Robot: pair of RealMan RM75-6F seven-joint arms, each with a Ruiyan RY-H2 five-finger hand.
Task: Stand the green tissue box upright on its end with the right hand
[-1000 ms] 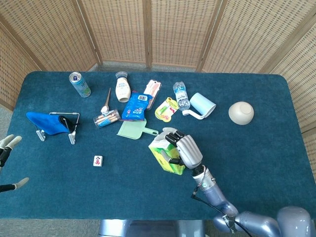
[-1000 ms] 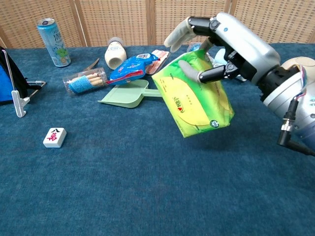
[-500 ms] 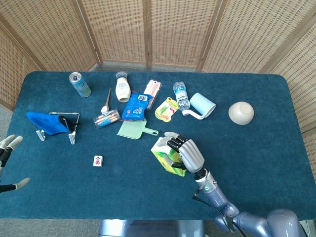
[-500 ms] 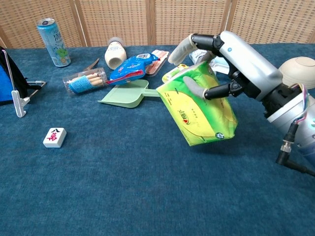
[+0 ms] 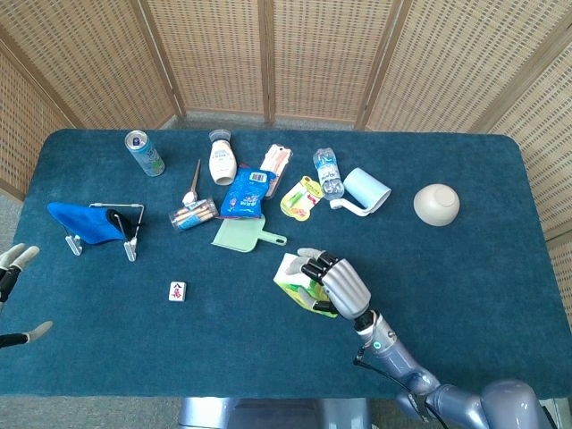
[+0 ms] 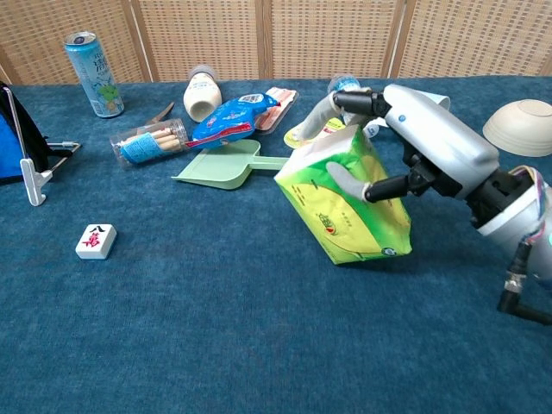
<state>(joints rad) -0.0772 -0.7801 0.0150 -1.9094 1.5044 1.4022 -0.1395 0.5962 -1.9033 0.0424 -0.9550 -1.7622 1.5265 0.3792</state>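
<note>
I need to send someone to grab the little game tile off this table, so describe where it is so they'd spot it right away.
Start at the blue cloth on the wire stand at the table's left side. Just in front of it, toward the near edge, a small white mahjong tile lies alone on the blue tabletop. It is the only tiny white block, marked with red and dark characters.

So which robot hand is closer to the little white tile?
Left. The left hand sits at the table's edge beside the tile; the right hand is farther off, holding the green tissue box.
</note>
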